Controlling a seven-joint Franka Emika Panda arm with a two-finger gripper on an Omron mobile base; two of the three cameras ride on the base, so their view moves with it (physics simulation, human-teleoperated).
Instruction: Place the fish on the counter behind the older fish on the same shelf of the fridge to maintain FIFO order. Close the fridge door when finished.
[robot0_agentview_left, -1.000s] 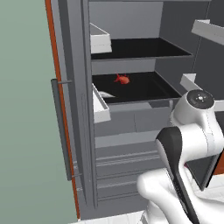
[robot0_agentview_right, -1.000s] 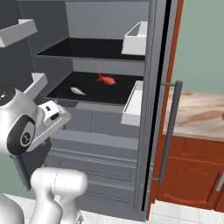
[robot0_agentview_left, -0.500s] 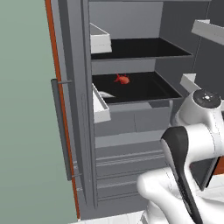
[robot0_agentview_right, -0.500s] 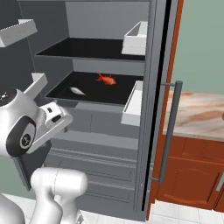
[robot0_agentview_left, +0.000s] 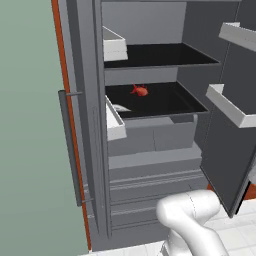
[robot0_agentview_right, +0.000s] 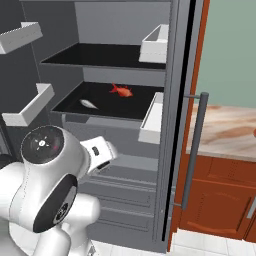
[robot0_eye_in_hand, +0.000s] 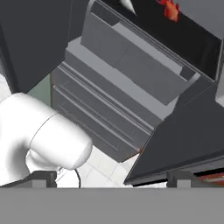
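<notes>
Fish count: two. One small bright red-orange fish with a forked tail (robot0_agentview_right: 121, 90) and one slender pale silver-grey fish (robot0_agentview_right: 88, 104).
Red-orange fish: lies on the black-lined middle shelf (robot0_agentview_right: 131, 104) of the tall matte grey fridge (robot0_agentview_right: 127, 172), toward the back. The hand view catches it at the top edge (robot0_eye_in_hand: 170, 10).
Silver-grey fish: on the same shelf, nearer the grey front edge and apart from the red one. In the left base view it is half hidden behind a white bin (robot0_agentview_left: 120, 108).
Shelves: two black-lined levels stacked, the upper one (robot0_agentview_right: 102, 54) bare.
Doors: two grey door panels, both swung wide open. The panel with the long vertical grey bar handle (robot0_agentview_right: 195, 150) carries two white bins on its inner face (robot0_agentview_right: 153, 118); the other panel (robot0_agentview_left: 231, 120) also carries two white bins.
Drawers: grey drawer fronts (robot0_agentview_right: 127, 187) stacked below the shelves.
Pincer: its two dark finger tips (robot0_eye_in_hand: 111, 177) barely rise at the bottom of the hand view, set well apart with nothing between them, low in front of the drawers.
Arm: white joints bulk low in both base views (robot0_agentview_right: 47, 180).
Tabletop: marbled beige and tan stone-look slab (robot0_agentview_right: 230, 131) over reddish-brown wooden cabinets (robot0_agentview_right: 222, 202), just beside the fridge.
Room: pale green wall (robot0_agentview_left: 30, 125), white tiled floor (robot0_agentview_right: 210, 243).
</notes>
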